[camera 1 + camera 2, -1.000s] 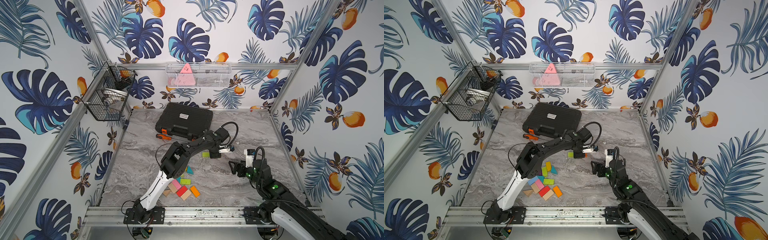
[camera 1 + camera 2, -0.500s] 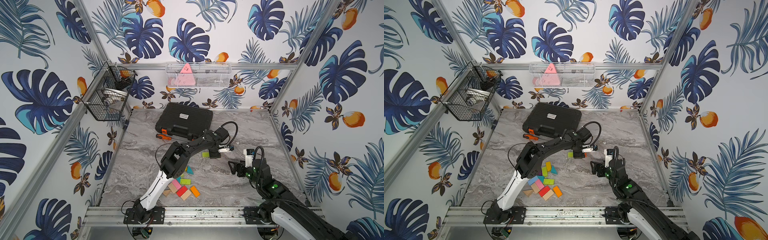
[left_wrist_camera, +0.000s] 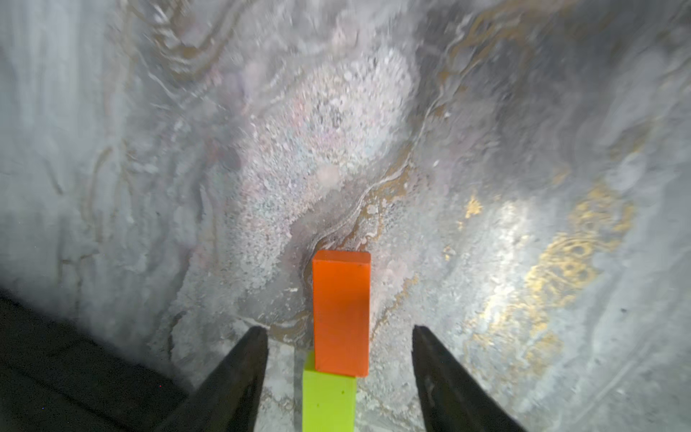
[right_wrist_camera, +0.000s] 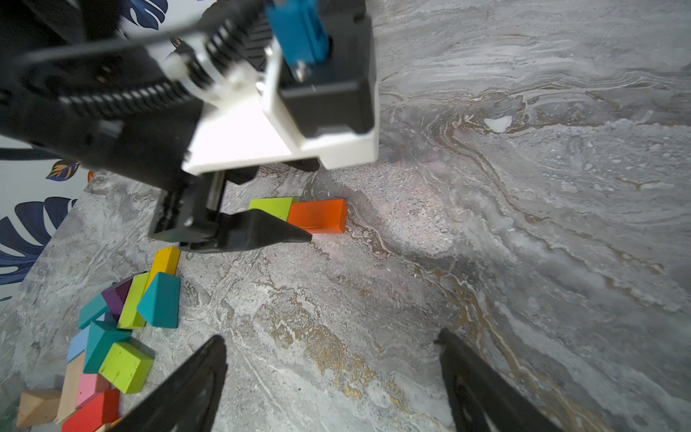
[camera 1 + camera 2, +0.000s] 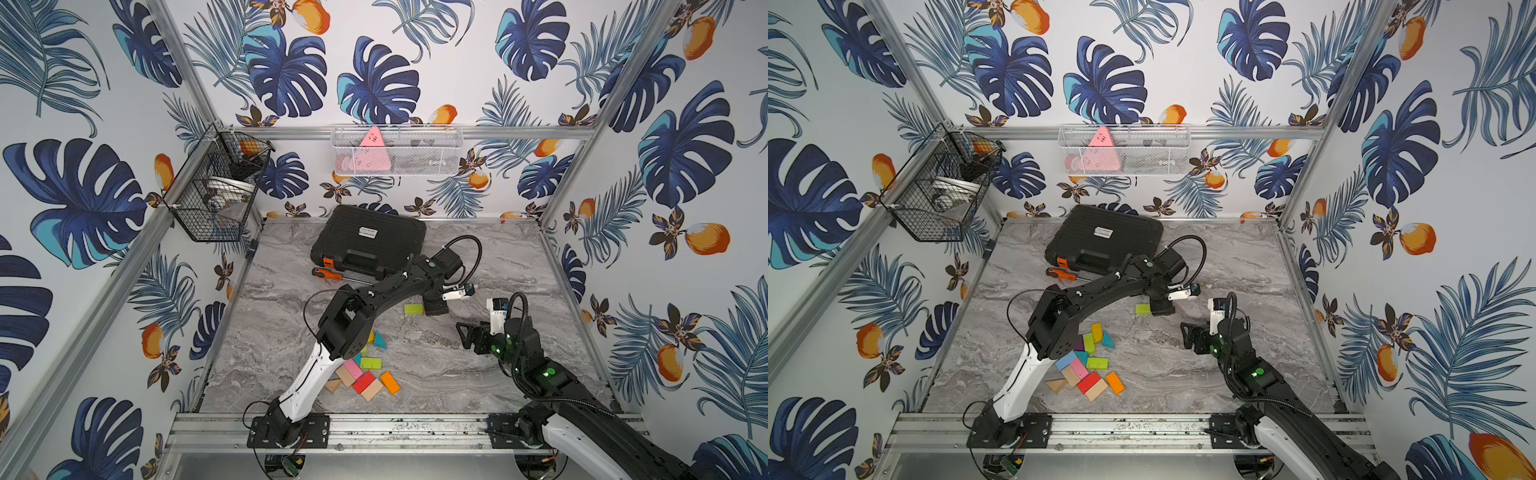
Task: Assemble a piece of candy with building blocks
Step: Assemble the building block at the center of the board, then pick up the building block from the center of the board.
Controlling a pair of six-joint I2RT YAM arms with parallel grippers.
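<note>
An orange block (image 3: 341,312) lies flat on the marble table, end to end with a lime-green block (image 3: 328,400). My left gripper (image 3: 340,331) is open and straddles the orange block, with a gap on each side. In both top views the gripper (image 5: 435,309) hides the orange block, and only the green block (image 5: 412,308) shows beside it. The right wrist view shows both blocks, orange (image 4: 318,217) and green (image 4: 272,207). My right gripper (image 4: 331,340) is open, holds nothing and hovers to the right (image 5: 465,334). The other building blocks (image 5: 365,374) lie in a loose pile by the left arm.
A black tool case (image 5: 368,241) lies at the back of the table, with an orange-handled screwdriver (image 5: 326,273) in front of it. A black wire basket (image 5: 216,187) hangs on the left wall and a white one (image 5: 395,149) on the back wall.
My left gripper's jaws have spread apart and let go of the orange block, which now rests against the green one. The right arm has barely moved.
</note>
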